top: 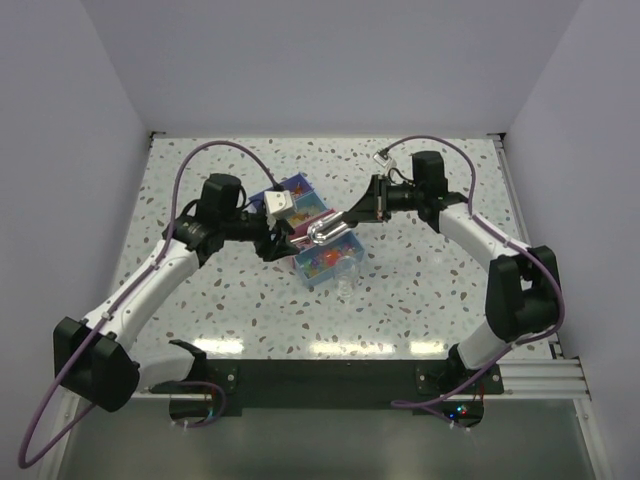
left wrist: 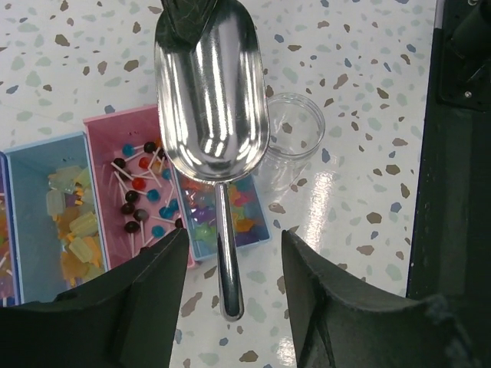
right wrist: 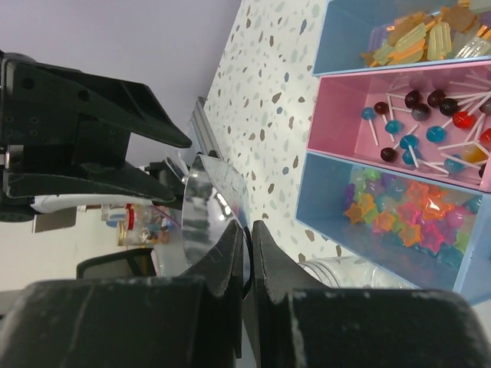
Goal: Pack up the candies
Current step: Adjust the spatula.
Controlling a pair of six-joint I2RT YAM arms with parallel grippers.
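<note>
From above, the scoop (top: pixel 326 231) is seen over the candies (top: pixel 322 262), and could be dropped if a handover is mistimed. At the left wrist, the left fingers (left wrist: pixel 130 307) are held open astride its handle, candies lying in trays (left wrist: pixel 123 115) beyond. At the right wrist, the right fingers (right wrist: pixel 222 261) are clamped on the scoop, candies off to one side.

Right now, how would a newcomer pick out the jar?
On the speckled table, find the row of coloured trays holding sweets. Beside the end blue tray of star-shaped candies stands a round jar. It alone is see-through and looks empty; its neighbours are opaque rectangles.
</note>
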